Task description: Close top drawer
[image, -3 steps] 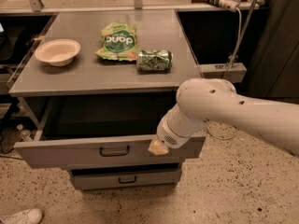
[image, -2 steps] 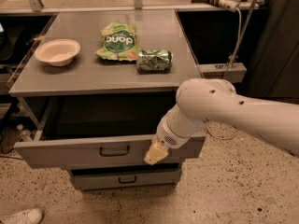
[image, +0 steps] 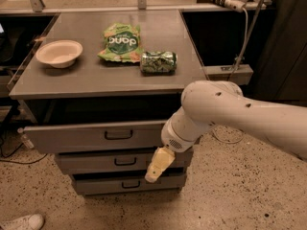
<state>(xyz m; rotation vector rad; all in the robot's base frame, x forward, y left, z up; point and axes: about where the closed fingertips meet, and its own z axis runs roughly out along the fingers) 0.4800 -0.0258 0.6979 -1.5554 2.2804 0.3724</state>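
The top drawer (image: pixel 72 137) under the table top (image: pixel 96 78) was far out a second ago. Now we see about half of it sticking out, so we think the job is only partly done. The gripper (image: pixel 159 164) hangs before the lower drawers (image: pixel 96 163), and we cannot tell if it is open or closed.

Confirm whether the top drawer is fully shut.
No, the top drawer sticks out forward from under the cabinet top; the gripper hangs just below the right part of its front.
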